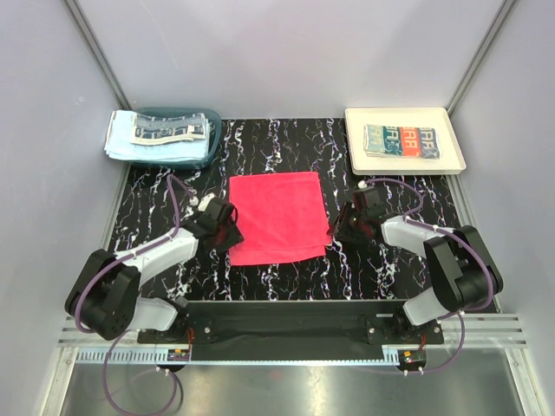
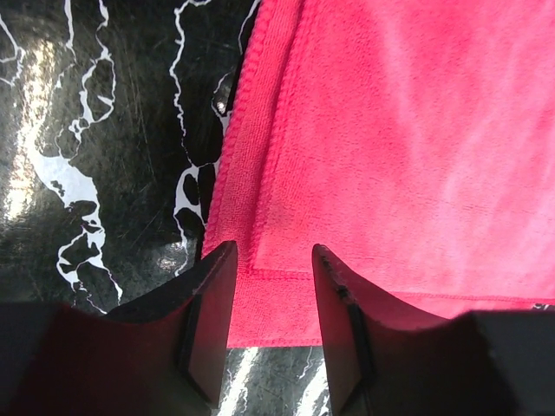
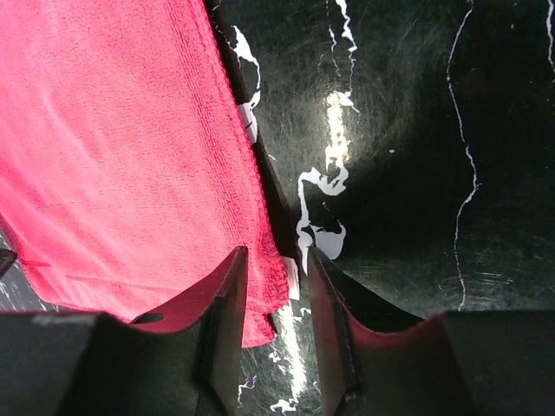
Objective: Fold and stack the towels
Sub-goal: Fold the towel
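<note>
A red-pink towel [image 1: 277, 215] lies flat in the middle of the black marbled table. My left gripper [image 1: 227, 232] is open at the towel's near left corner, its jaws straddling the hem [image 2: 270, 299]. My right gripper [image 1: 344, 227] is open at the towel's near right corner [image 3: 269, 295], jaws low over the edge. A light blue towel [image 1: 130, 139] and a patterned one [image 1: 169, 130] lie over the teal basket [image 1: 195, 154] at the back left. A folded patterned towel [image 1: 401, 140] lies in the cream tray [image 1: 403, 165] at the back right.
The black marbled table [image 1: 286, 277] has grey walls on both sides and behind. The arm bases stand at the near edge [image 1: 286, 325]. The basket and tray occupy the two far corners.
</note>
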You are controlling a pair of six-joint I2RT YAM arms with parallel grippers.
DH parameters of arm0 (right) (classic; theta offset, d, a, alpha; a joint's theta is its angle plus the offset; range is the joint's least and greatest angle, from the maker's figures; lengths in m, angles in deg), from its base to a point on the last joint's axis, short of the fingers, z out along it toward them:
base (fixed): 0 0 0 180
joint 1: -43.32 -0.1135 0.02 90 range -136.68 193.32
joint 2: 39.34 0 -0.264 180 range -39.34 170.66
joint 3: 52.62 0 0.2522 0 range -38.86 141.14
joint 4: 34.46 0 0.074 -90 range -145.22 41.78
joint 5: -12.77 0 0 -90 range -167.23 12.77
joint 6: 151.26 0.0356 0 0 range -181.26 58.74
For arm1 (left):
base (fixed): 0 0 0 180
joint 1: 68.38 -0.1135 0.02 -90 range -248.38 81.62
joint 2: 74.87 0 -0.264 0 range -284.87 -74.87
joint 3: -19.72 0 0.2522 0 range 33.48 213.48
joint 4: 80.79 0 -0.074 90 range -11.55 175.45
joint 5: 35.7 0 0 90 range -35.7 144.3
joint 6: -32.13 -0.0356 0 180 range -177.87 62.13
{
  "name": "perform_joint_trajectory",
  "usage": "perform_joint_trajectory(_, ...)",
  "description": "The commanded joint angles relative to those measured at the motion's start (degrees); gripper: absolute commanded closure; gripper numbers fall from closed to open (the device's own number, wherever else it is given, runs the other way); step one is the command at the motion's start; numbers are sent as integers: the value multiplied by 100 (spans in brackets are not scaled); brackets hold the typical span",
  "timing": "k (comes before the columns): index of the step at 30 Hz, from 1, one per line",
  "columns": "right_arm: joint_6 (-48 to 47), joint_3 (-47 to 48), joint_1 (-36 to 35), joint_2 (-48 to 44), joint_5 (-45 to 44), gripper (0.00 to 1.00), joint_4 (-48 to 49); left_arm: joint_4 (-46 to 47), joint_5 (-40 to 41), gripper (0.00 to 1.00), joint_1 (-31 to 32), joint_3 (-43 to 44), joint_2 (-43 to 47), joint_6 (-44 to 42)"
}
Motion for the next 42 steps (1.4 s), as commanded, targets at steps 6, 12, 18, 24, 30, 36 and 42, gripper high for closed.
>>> perform_joint_trajectory(6, 131, -141, -115, -23, 11, 60, 243, 259, 4, 58, 67, -188, 3, 120)
perform_joint_trajectory(12, 175, -185, -168, -23, -15, 61, 269, 391, -23, 66, 94, -223, -76, 129)
perform_joint_trajectory(18, 192, -220, -238, -41, -42, 62, 234, 488, -119, 83, 102, -206, -85, 94)
perform_joint_trajectory(24, 210, -212, -273, 73, -33, 73, 269, 479, -120, 99, 111, -180, -15, 23)
perform_joint_trajectory(30, 140, -36, -274, 74, -59, 95, 76, 295, -67, 100, 94, -49, 169, -64)
perform_joint_trajectory(36, -141, 1147, -265, -225, -287, 100, -846, -259, 118, 100, -222, 758, 521, -398)
perform_joint_trajectory(42, -571, 3535, -168, 599, -358, 100, -1716, -286, -348, 100, -1215, 2068, 92, -854)
